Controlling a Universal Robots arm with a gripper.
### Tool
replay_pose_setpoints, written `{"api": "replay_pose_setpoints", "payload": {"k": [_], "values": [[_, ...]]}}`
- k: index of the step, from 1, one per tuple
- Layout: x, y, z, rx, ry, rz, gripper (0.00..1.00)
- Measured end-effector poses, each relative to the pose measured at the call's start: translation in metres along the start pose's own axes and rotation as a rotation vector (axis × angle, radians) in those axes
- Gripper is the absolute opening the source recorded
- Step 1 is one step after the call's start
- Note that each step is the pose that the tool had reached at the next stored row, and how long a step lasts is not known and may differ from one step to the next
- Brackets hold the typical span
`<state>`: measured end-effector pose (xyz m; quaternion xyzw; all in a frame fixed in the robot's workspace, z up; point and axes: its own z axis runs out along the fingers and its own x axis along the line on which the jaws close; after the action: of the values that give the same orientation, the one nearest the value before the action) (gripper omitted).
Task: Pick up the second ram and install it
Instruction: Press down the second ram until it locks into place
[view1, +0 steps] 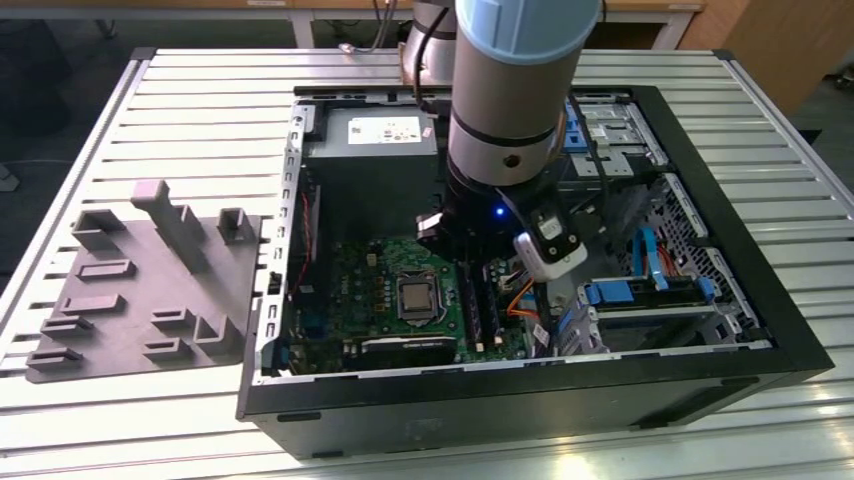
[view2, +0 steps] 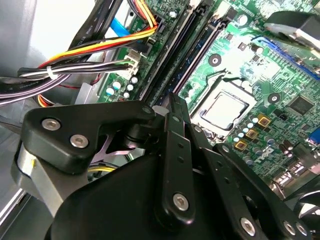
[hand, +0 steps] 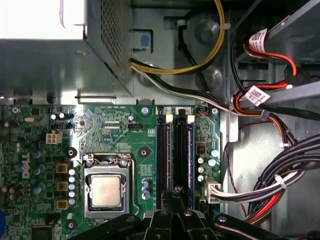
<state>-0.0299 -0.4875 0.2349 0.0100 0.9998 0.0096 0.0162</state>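
While the arm (view1: 514, 100) reached down into the open computer case (view1: 747, 345) on the slatted table (view1: 200, 90), the gripper (hand: 177, 192) hung low over the motherboard (hand: 115, 125), its tip at the bank of long black memory slots (hand: 180, 150). In both wrist views its fingers (view2: 173, 112) looked drawn together with no gap between them, and nothing could be seen clamped in them. The second ram (hand: 168, 150) appeared to stand edge-on in the slot on the processor's side, showing as a thin bluish strip along the slot's length. In the second wrist view that strip (view2: 200, 50) ran straight down to the fingertip, though whether the tip touched it could not be told. Another thin strip (hand: 189, 150) stood in a slot nearer the cables, and which of the two was the second stick was not certain. The processor socket (hand: 106, 192) lay just beside the slots with its metal lid bare. Bundled cables (hand: 280, 180) in black, white, red and yellow ran past the other side of the slots, and the perforated power supply box (hand: 65, 50) sat beyond the board. In the exterior view a grey moulded fixture plate (view1: 140, 290) lay on the table outside the case, on the exterior view's left, well apart from the gripper.
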Motion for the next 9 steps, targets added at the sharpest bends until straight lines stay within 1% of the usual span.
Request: {"api": "replay_pose_setpoints", "payload": {"k": [9], "values": [[-0.0001, -0.0067, -0.0001, -0.0001, 0.0, 0.0, 0.11]]}}
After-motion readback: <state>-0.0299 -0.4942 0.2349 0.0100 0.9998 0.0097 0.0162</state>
